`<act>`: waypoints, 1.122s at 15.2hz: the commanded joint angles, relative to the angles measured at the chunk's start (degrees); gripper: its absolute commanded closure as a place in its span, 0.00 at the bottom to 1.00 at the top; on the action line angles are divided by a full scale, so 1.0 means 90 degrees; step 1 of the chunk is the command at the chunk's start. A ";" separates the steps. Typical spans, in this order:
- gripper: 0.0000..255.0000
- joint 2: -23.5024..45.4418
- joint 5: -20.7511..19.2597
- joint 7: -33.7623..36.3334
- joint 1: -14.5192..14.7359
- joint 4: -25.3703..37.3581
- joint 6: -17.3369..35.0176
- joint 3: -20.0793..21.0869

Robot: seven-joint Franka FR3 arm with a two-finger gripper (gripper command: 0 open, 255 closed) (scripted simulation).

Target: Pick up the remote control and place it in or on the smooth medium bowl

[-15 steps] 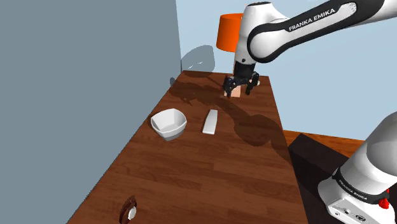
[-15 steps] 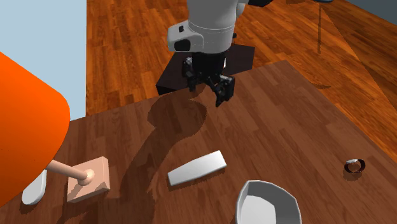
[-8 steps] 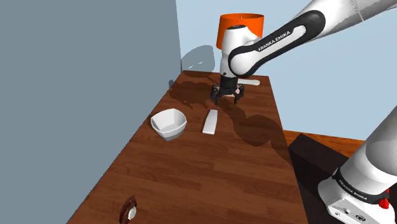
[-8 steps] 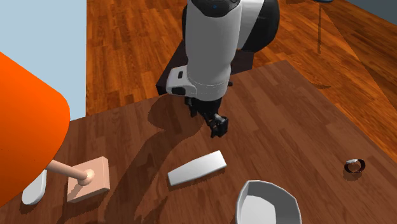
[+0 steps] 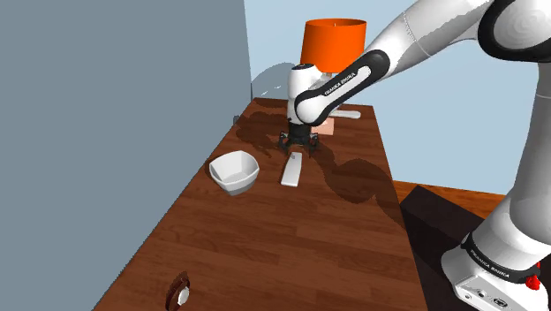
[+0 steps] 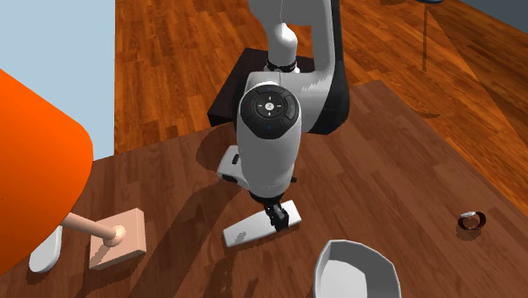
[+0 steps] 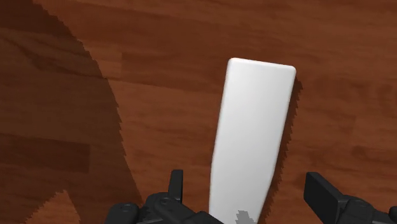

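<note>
Clearly, the flat white elongated remote control (image 5: 292,169) (image 6: 243,233) (image 7: 251,140) is laid on the dark brown wooden table (image 5: 283,247), just beside the white smooth rounded-square bowl (image 5: 234,171) (image 6: 355,271) and not touching it. Its long axis is directed along the table's length, the narrower end toward the orange lampshade (image 5: 333,44). The white arm is arched high from the stand, and its hand is pointed straight down over that narrower end. The black gripper (image 5: 298,141) (image 6: 277,216) (image 7: 248,191) is held wide open, one finger on each side of the remote, nothing grasped.
</note>
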 commanded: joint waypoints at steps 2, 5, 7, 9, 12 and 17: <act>0.00 0.0781 -0.0073 0.0488 0.0101 0.0658 0.0037 -0.0187; 0.00 0.1045 -0.0103 0.0593 0.0144 0.0778 0.0164 -0.0248; 0.00 0.1163 -0.0135 0.0613 0.0160 0.0773 0.0286 -0.0271; 0.00 0.1285 -0.0166 0.0633 0.0177 0.0773 0.0407 -0.0294; 0.00 0.1383 -0.0191 0.0649 0.0191 0.0777 0.0500 -0.0313; 0.00 0.1384 -0.0191 0.0649 0.0191 0.0778 0.0500 -0.0313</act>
